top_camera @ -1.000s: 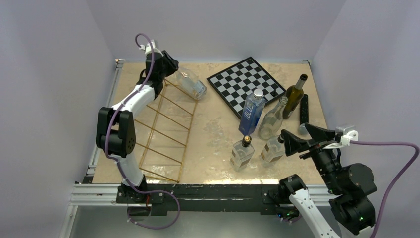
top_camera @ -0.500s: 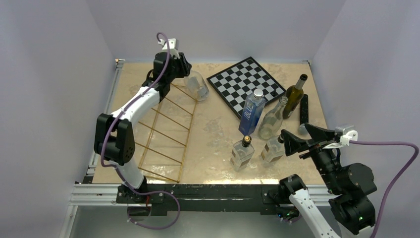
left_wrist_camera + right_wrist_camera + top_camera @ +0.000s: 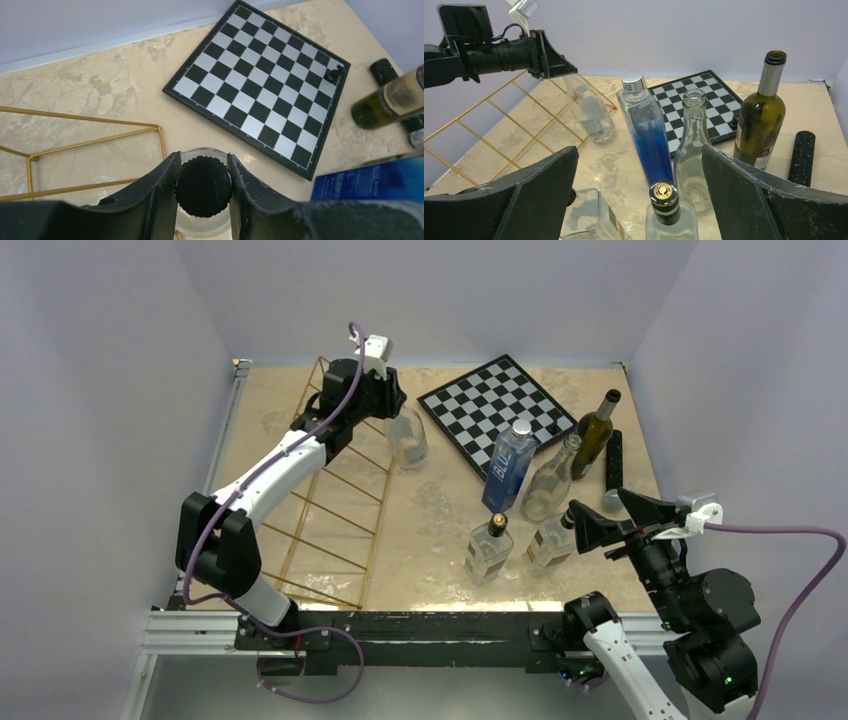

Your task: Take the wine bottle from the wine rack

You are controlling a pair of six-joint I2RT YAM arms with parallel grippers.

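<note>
**Clear wine bottle (image 3: 408, 438) held by its cap beside the wine rack (image 3: 330, 508)**

The bottle's black screw cap (image 3: 203, 186) is clamped between the jaws of the left gripper (image 3: 202, 157), which are closed tight on either side of it. The bottle is hung neck-up and slightly tilted, just beside the far right corner of the gold wire rack and outside its bars. Contact with the table (image 3: 430, 510) cannot be told. The right gripper (image 3: 597, 502) is spread wide and empty, well apart from the wine bottle. It is near the clear square bottle at the front right.
</note>
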